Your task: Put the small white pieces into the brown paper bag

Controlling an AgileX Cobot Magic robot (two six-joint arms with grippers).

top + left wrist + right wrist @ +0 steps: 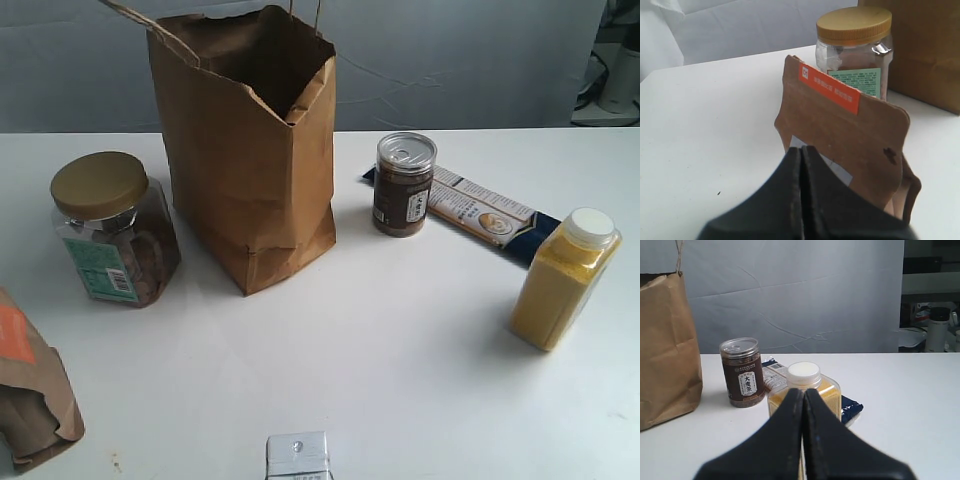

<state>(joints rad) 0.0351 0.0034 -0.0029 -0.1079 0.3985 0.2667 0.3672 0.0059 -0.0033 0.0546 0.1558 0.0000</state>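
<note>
**Q:** What lies nearest the front edge of the tabletop [400,350]?
**A:** The left claw [801,150], pressed together on nothing, faces the orange-labelled bag [35,400] at the near left corner. The right claw [804,391], likewise pressed together, faces the yellow bottle [563,280] by the right edge.

**Q:** And farther back?
**A:** A gold-lidded jar [112,232] stands near the left edge. Just beside it is the brown paper bag [250,170], upright, mouth open. The can [404,185] and flat packet [480,212] lie toward the far right.

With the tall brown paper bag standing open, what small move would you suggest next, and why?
Probably open the right gripper: both it and the left gripper are shut and empty, the tall brown paper bag gapes upward, and a small white item shows at the front of the table.
</note>
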